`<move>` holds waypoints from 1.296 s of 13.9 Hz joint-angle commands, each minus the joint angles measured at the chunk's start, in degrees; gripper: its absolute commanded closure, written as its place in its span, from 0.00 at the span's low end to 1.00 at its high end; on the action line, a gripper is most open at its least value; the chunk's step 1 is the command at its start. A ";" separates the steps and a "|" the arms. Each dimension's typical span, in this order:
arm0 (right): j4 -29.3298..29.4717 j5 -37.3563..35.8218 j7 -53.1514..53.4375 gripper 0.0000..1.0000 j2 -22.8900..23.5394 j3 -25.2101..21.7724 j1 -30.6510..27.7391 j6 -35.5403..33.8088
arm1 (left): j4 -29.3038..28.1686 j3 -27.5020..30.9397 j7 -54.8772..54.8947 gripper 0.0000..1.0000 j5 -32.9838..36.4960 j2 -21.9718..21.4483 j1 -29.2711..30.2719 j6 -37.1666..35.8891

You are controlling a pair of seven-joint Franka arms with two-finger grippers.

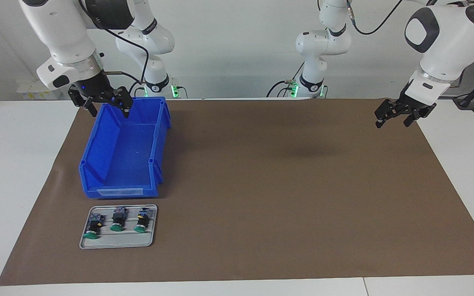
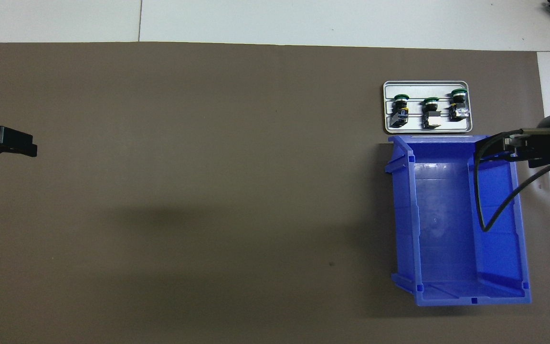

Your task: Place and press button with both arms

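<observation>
Three buttons with green caps and black bodies lie side by side on a small grey tray (image 1: 117, 242) (image 2: 428, 86): one button (image 1: 92, 226) (image 2: 458, 105) toward the right arm's end, a middle button (image 1: 118, 220) (image 2: 430, 113), and a third button (image 1: 142, 220) (image 2: 400, 111). My right gripper (image 1: 107, 106) (image 2: 509, 145) hangs open and empty over the rim of the blue bin (image 1: 115, 191) (image 2: 404, 224). My left gripper (image 1: 397, 118) (image 2: 15, 143) waits open and empty over the brown mat at the left arm's end.
The open blue bin stands beside the tray, nearer to the robots. A brown mat (image 1: 282, 185) (image 2: 208, 191) covers most of the white table. A black cable (image 2: 490, 210) from the right arm loops over the bin.
</observation>
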 commanded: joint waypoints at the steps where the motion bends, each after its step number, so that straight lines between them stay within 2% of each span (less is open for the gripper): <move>1: -2.02 0.22 -1.49 0.00 -1.69 -0.19 -0.43 0.03 | -1.74 -0.18 -0.81 0.00 1.05 -1.52 0.15 0.40; 7: -1.94 0.22 -2.19 0.00 -1.69 -0.19 -0.35 0.12 | -1.74 -0.18 -0.81 0.00 1.05 -1.52 0.15 0.40; 9: -2.37 0.22 -5.08 0.05 -1.52 -0.19 -0.43 3.79 | -1.74 -0.18 -0.81 0.00 1.05 -1.52 0.15 0.40; 12: -2.90 0.22 -5.18 0.05 -0.73 -0.19 -1.31 6.70 | -1.74 -0.18 -0.81 0.00 1.05 -1.43 0.15 0.40; 14: -2.20 0.22 -5.01 0.05 2.25 -0.19 -1.57 9.07 | -1.74 -0.18 -0.81 0.00 1.05 -1.52 0.15 0.40; 18: -2.03 0.13 -4.74 0.05 9.01 -0.19 -1.66 19.62 | -1.74 -0.18 -0.81 0.00 1.05 -1.52 0.15 0.40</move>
